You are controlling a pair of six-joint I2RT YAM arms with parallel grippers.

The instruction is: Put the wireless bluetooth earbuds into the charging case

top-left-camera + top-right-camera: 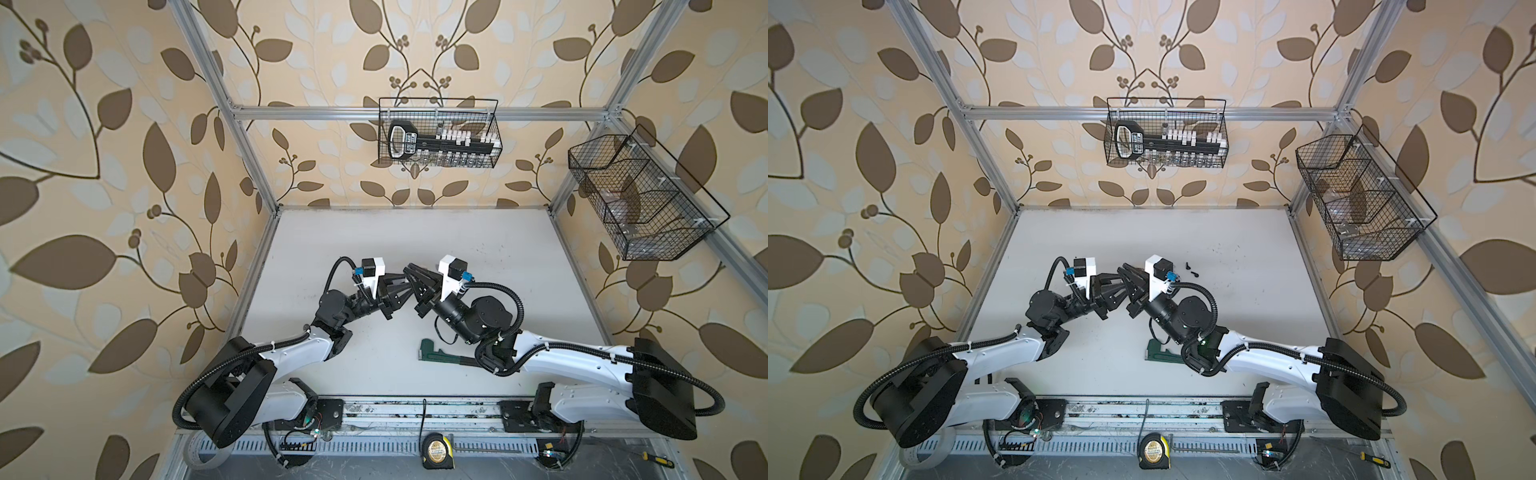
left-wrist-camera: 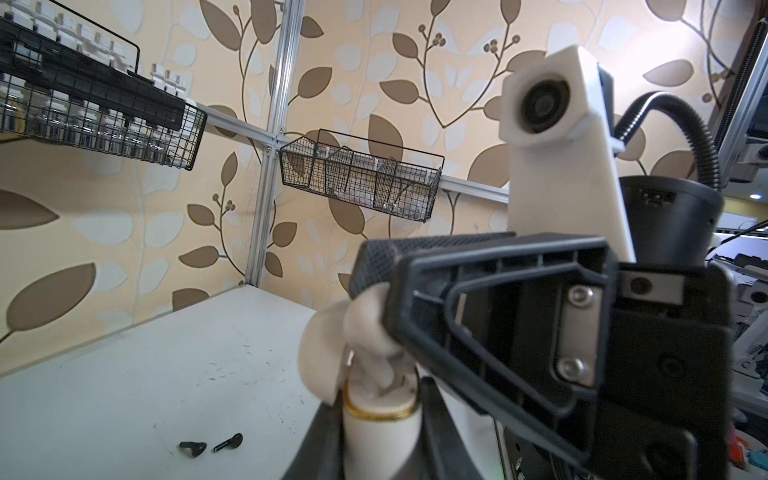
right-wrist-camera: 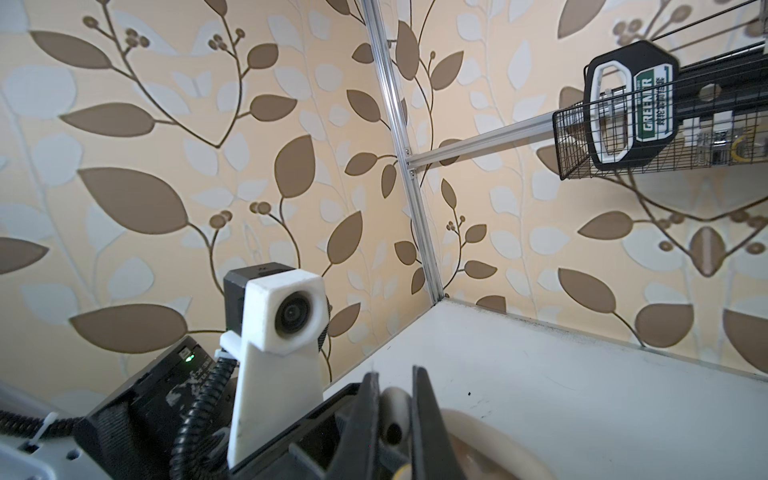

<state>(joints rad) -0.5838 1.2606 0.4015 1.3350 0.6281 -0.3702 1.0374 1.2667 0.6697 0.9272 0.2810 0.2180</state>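
Note:
My left gripper is shut on a white charging case with a gold rim; its cream lid is flipped open. My right gripper is shut on a white earbud, which it holds right over the case's open top. In the left wrist view the earbud pokes out below the right gripper. Two black earbuds lie on the table, also seen in a top view. The grippers meet mid-table, where the case and white earbud are hidden.
A green pipe wrench lies on the table under the right arm. A wire basket with a tool set hangs on the back rail, another basket on the right rail. A tape measure sits at the front edge.

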